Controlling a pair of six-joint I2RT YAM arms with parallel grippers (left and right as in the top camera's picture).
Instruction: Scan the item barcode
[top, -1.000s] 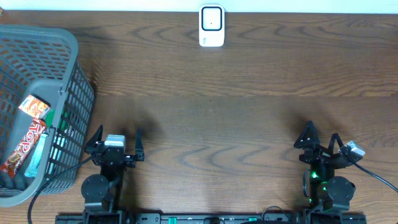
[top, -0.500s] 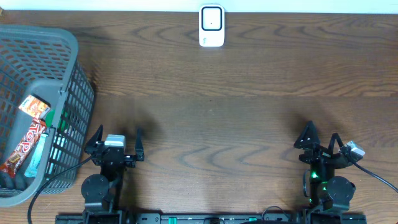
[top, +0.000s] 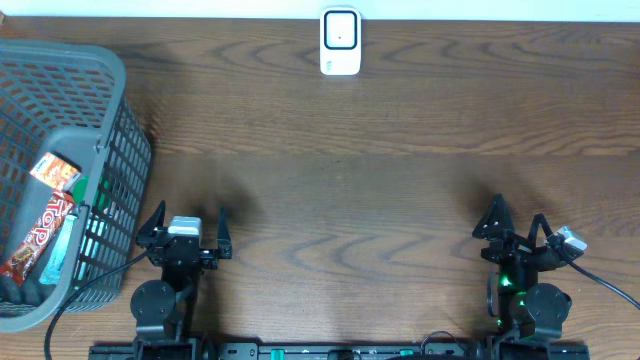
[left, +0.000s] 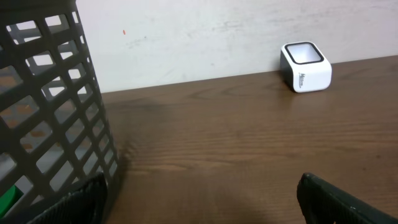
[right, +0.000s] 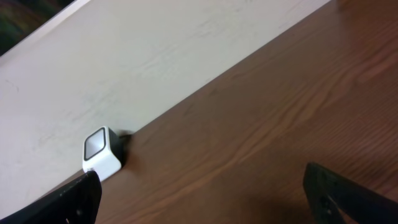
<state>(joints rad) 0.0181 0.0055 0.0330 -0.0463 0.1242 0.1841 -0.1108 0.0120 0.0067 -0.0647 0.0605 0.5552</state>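
Items for scanning: a red snack bar (top: 40, 235), an orange packet (top: 55, 172) and a teal packet (top: 65, 245), all lying loose inside the grey basket (top: 128, 165) at the left edge of the overhead frame; no barcode can be made out on any of them. Scanner (top: 340, 42): a small white box standing at the top centre of the wooden surface (top: 380, 180), against the wall and well apart from the basket. Left end effector (top: 190, 216): lower left, just beside the basket wall, released with the jaws spread wide, nothing between them. Right end effector (top: 517, 214): lower right, likewise released and empty. Change over the last second: none, with both arms parked and every item unmoved. Judgement: the task has not started. An item has yet to be picked out of the basket and carried to the scanner, and the left arm is the nearer one.
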